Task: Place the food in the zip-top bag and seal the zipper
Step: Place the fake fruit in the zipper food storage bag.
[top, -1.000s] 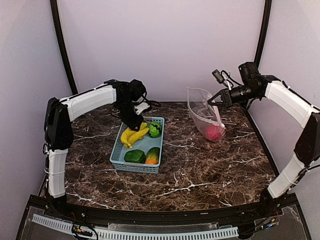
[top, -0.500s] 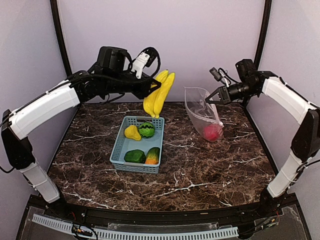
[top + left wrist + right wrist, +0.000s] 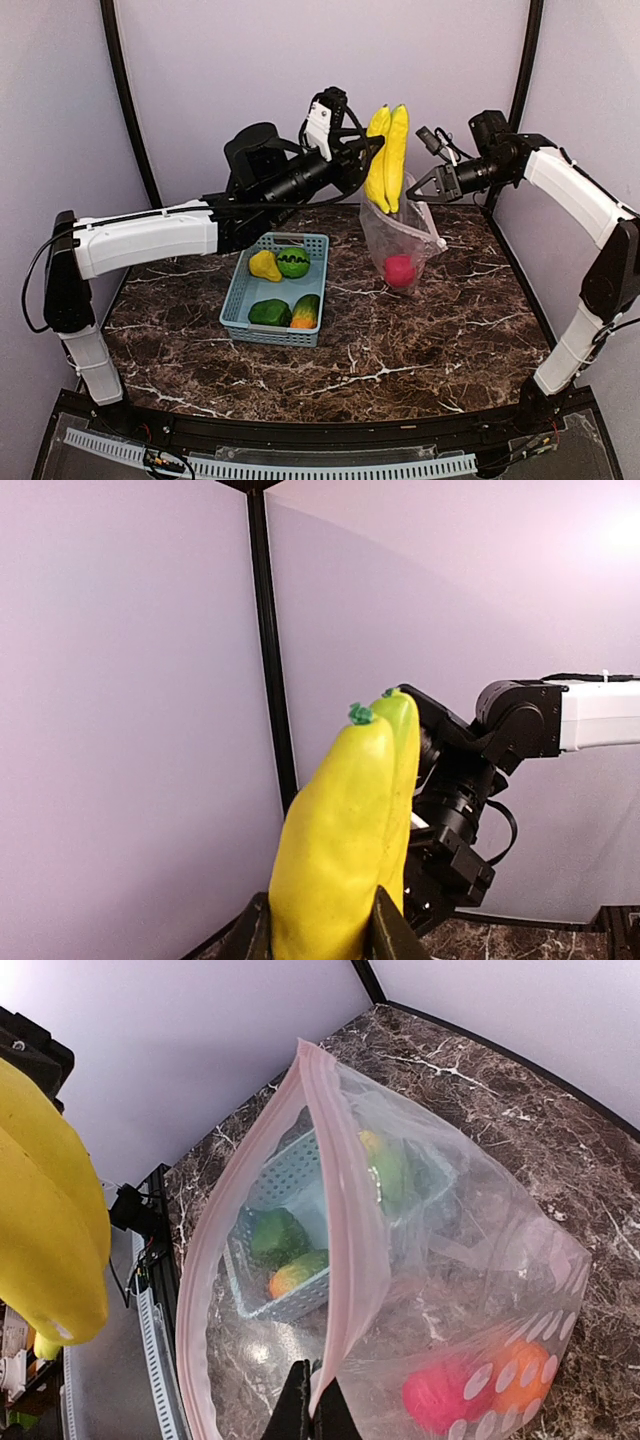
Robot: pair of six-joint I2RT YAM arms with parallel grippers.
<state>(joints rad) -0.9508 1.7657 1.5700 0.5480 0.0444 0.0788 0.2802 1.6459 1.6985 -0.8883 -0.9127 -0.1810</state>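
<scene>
My left gripper (image 3: 372,160) is shut on the yellow banana bunch (image 3: 388,150) and holds it in the air right above the mouth of the zip-top bag (image 3: 400,235). In the left wrist view the bananas (image 3: 350,840) stand up between the jaws of that gripper (image 3: 320,930). My right gripper (image 3: 413,196) is shut on the bag's pinkish zipper strip (image 3: 345,1250) and holds the mouth open; it also shows in the right wrist view (image 3: 312,1405). A pink-red ball (image 3: 450,1395) and an orange (image 3: 525,1385) lie inside the bag. The bananas (image 3: 50,1220) hang over the left part of the opening.
The light blue basket (image 3: 233,305) stands left of the bag on the marble table. It holds a yellow lemon (image 3: 265,265), a striped melon (image 3: 293,262), a green pepper (image 3: 268,313) and an orange-green piece (image 3: 306,310). Walls and black posts close in behind.
My left arm carried the bananas up from the basket and rightward to above the bag. My right gripper shifted the bag's mouth slightly left and more upright.
</scene>
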